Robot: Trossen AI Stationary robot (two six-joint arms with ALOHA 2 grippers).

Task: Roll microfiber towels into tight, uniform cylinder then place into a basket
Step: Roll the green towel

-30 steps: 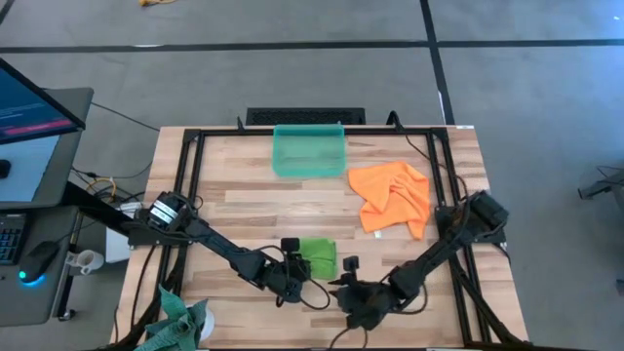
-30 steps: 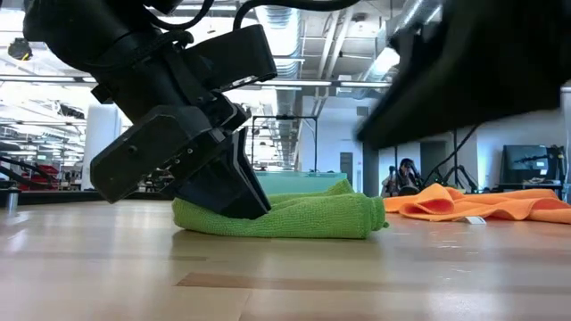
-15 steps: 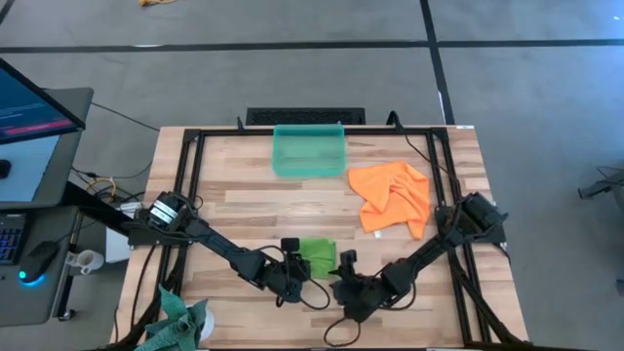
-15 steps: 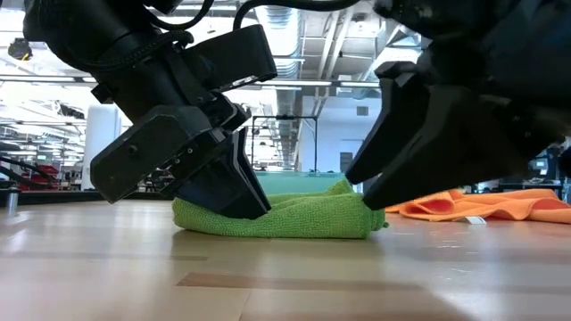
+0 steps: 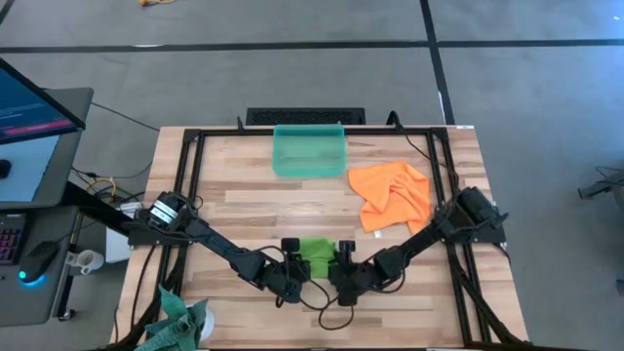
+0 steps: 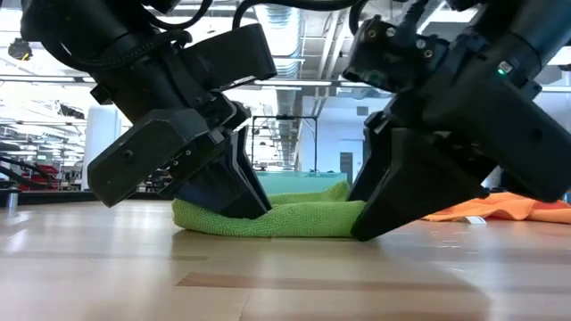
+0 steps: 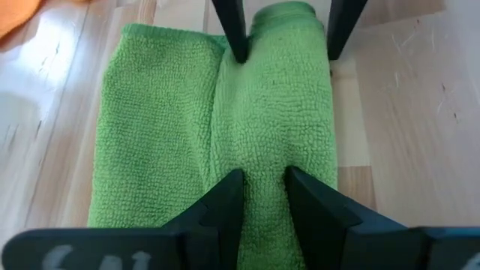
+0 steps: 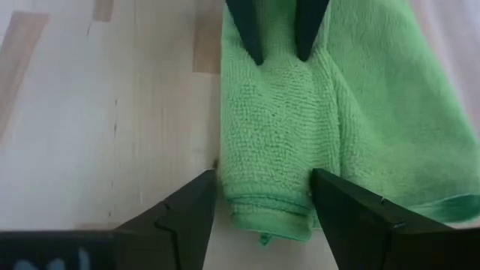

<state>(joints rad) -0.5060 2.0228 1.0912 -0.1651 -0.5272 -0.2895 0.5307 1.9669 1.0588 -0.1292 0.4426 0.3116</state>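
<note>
The lime green towel [image 5: 318,251] lies on the table near its front edge. Its near side is rolled up [image 7: 274,112] and its far side lies flat [image 7: 154,127]. My left gripper [image 7: 262,196] is shut on the roll's left end. My right gripper [image 8: 262,204] is open and stands astride the roll's right end [image 8: 266,196], slanting down from the right. The orange towel [image 5: 392,196] lies crumpled at the far right. The teal basket [image 5: 309,151] stands at the far middle with nothing in it. My left gripper pinches a ridge of the green roll [image 7: 262,161] near its left end between its two fingers. The fingers slant down from the table's left and lie along the roll. The towel rests on the table. Whether my right gripper's fingers [image 8: 187,214] touch the towel, I cannot tell.
A darker teal cloth [image 5: 180,320] hangs at the table's near left corner. Black frame rails [image 5: 185,185] run along the table's left, right and far sides. Bare wood [image 5: 244,195] lies between the green towel and the basket.
My right gripper has moved toward the table's far side and down to the green towel's right end, rolling its wrist on the way. The green towel has stayed where it was, with my left gripper still on it.
</note>
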